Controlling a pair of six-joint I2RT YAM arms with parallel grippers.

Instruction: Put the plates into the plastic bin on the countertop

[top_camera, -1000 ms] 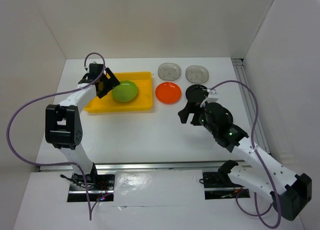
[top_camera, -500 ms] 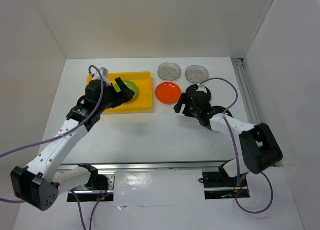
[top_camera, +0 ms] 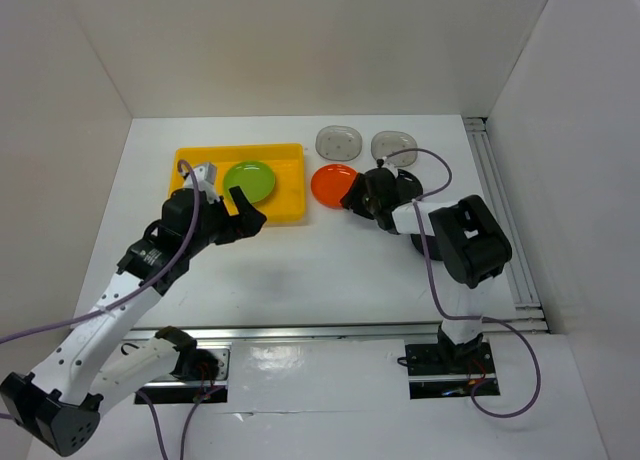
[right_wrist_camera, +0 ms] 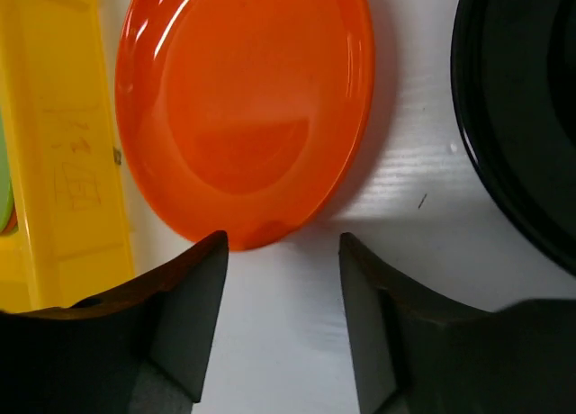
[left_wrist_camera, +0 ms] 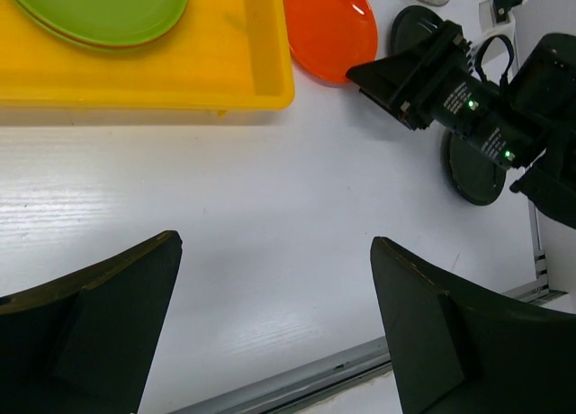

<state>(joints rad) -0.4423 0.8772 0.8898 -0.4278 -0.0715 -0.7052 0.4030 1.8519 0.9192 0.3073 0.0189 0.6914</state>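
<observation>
The lime-green plate [top_camera: 250,180] lies in the yellow plastic bin [top_camera: 285,212]; both also show in the left wrist view, plate [left_wrist_camera: 90,9] and bin [left_wrist_camera: 252,81]. The orange plate [top_camera: 333,184] lies on the white countertop [top_camera: 300,270] right of the bin. The black plate [right_wrist_camera: 531,117] lies to its right, mostly under my right arm. Two grey dotted plates [top_camera: 338,140] [top_camera: 393,144] lie behind. My right gripper [top_camera: 352,200] [right_wrist_camera: 281,252] is open, low, its fingertips just short of the orange plate's near rim [right_wrist_camera: 243,108]. My left gripper [top_camera: 245,220] [left_wrist_camera: 274,243] is open and empty over bare countertop in front of the bin.
White walls enclose the countertop on three sides. A metal rail [top_camera: 500,210] runs along the right edge and another [top_camera: 320,332] along the near edge. The right gripper's cable [top_camera: 410,158] loops over the black plate. The right gripper also shows in the left wrist view [left_wrist_camera: 423,72].
My left gripper has pulled back out of the bin, leaving the green plate there, and now hangs in front of it. My right gripper has moved left to the orange plate's near edge.
</observation>
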